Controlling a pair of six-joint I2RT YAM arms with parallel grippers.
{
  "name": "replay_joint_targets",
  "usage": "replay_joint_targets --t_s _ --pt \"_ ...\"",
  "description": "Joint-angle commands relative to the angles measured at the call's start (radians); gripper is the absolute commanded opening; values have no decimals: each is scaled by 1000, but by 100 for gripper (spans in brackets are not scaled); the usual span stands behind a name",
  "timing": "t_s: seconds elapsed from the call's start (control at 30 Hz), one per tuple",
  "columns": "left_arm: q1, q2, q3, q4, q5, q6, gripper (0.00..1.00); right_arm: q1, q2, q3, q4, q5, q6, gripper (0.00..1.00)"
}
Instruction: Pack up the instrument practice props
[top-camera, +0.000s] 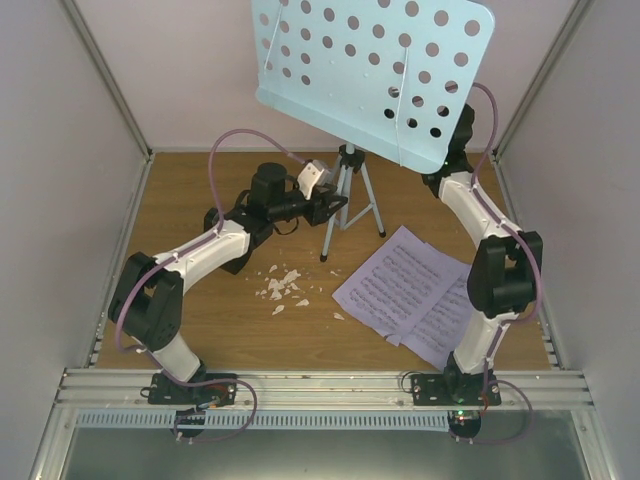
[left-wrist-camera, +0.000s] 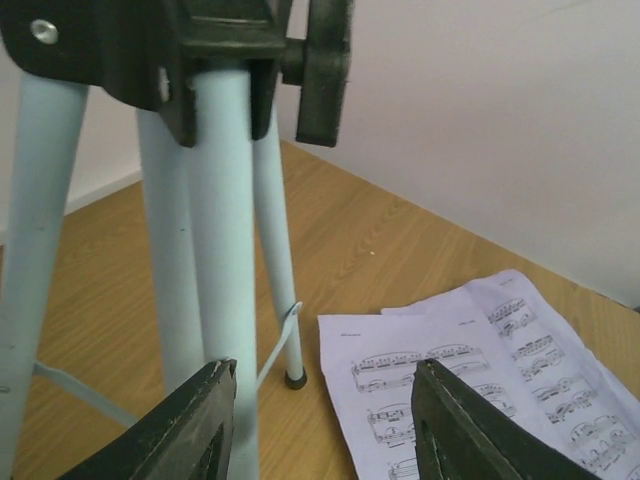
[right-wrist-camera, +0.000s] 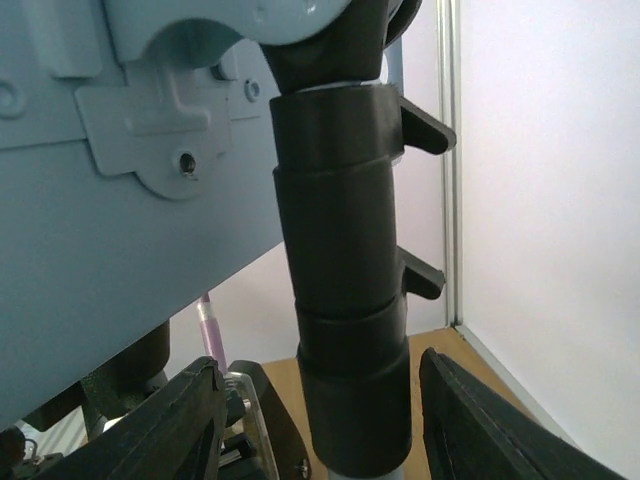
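The light blue music stand (top-camera: 370, 70) rises at the back on its tripod (top-camera: 352, 195), its hole-dotted desk tilted toward the camera. My left gripper (top-camera: 328, 208) sits at the tripod's legs. In the left wrist view this gripper (left-wrist-camera: 325, 400) is open, its left finger (left-wrist-camera: 200, 420) against one pale leg (left-wrist-camera: 220, 250). Lilac sheet-music pages (top-camera: 405, 290) lie flat on the table, also in the left wrist view (left-wrist-camera: 450, 340). My right gripper (right-wrist-camera: 318, 365) is open around the stand's black post collar (right-wrist-camera: 345, 250), with gaps on both sides. The desk hides it from above.
White crumbs (top-camera: 282, 285) are scattered on the wooden table left of the pages. Pale enclosure walls close the left, right and back sides. A metal rail (top-camera: 320, 385) runs along the near edge between the arm bases.
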Motion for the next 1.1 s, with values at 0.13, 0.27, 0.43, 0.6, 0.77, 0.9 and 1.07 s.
replay_joint_targets --t_s 0.13,0.27,0.43,0.6,0.77,0.9,1.07 --pt "4 -1 -5 52 -119 20 45 21 53 106 -122 -1 -92 49" --pt "4 10 2 55 -126 24 45 24 56 115 -127 -6 -98 42" --pt "4 52 32 51 -91 31 45 29 51 113 -140 -6 -111 26" --pt "7 89 47 76 -43 29 32 34 39 87 -145 -7 -123 15" --pt "7 98 47 100 -44 44 7 39 11 40 -136 -1 -131 7" --pt "6 71 17 160 -53 44 0 50 -22 -2 -119 13 -131 3" --pt "-1 6 -12 228 -75 25 0 77 -63 -45 -105 27 -127 0"
